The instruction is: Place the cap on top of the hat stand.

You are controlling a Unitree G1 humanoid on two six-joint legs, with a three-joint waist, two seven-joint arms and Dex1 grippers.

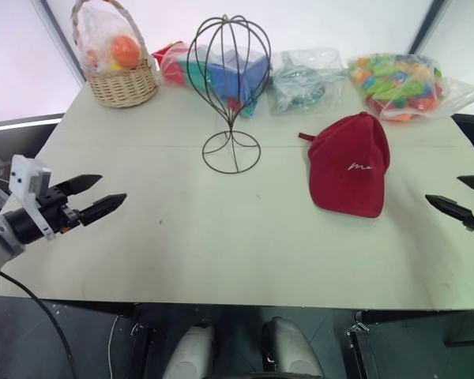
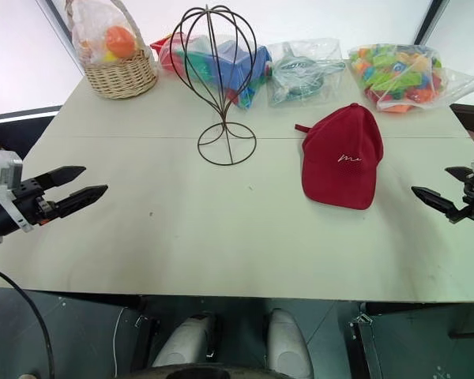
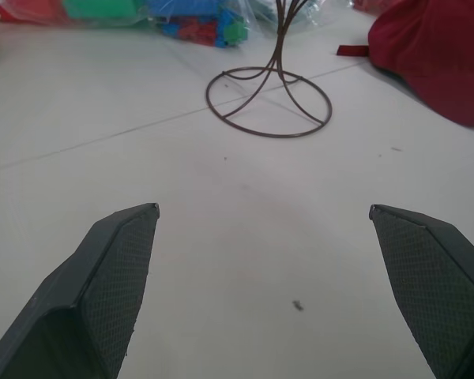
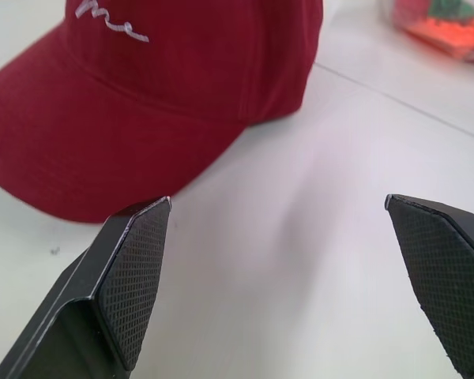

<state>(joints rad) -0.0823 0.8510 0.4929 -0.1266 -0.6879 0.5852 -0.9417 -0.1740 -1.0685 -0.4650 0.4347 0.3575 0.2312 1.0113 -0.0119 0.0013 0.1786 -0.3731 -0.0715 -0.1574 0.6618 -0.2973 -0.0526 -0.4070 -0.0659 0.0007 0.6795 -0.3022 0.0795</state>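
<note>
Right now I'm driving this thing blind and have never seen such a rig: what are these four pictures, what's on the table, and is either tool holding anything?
The machine is a two-armed humanoid standing at a table. Two pictures come from its head, looking down over the arms; the other two come from cameras on each wrist, looking out between that tool's two black fingers.

The left tool and right tool hover at the table's side edges, both open and empty.

On the table, the red cap lies flat to the right, its brim toward the robot, close in front of the right tool. The wire hat stand stands upright mid-table, bare. Along the far edge: a wicker basket and clear bags of colourful toys.
</note>
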